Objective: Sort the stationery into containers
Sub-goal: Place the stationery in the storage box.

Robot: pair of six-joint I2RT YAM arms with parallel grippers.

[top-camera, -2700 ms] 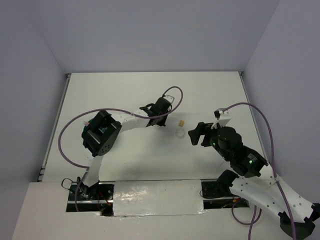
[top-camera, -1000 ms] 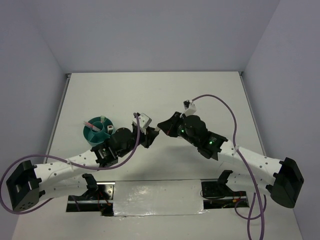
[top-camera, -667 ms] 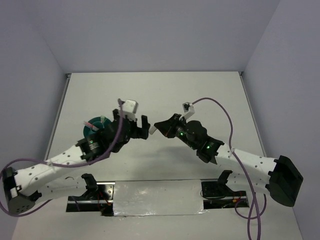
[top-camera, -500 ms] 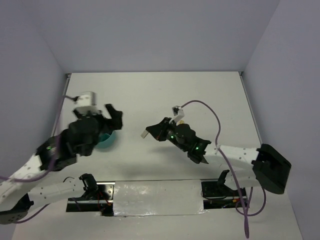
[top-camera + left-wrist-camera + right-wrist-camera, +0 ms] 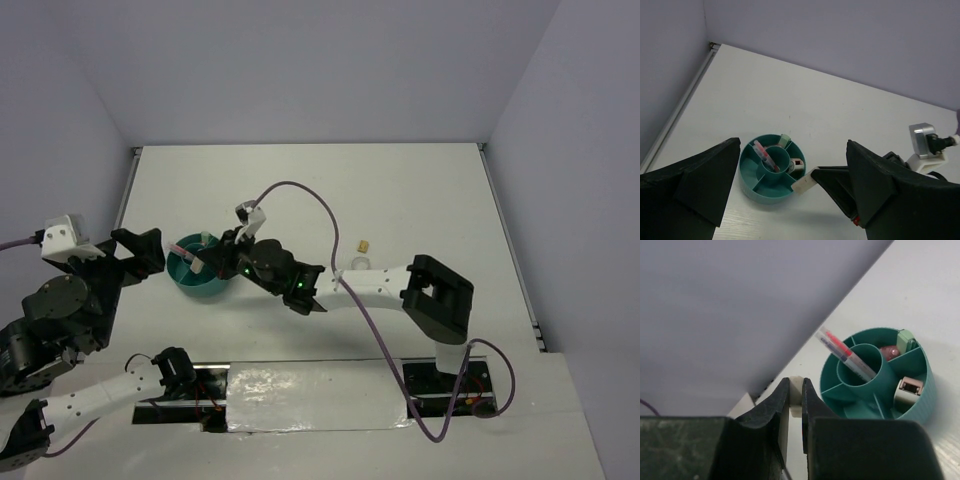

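Right gripper [image 5: 795,384] clamped on white block [image 5: 804,185] just beside teal organizer [image 5: 771,197] rim, pens and small items already inside it; left gripper [image 5: 792,145] jaws wide apart, left of organizer.

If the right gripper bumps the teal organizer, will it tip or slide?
Probably slides rather than tips: the teal organizer is wide, low and flat on the smooth table. It looks like light plastic, so a nudge may shift it. The pink pen leaning in its centre cup could rattle.
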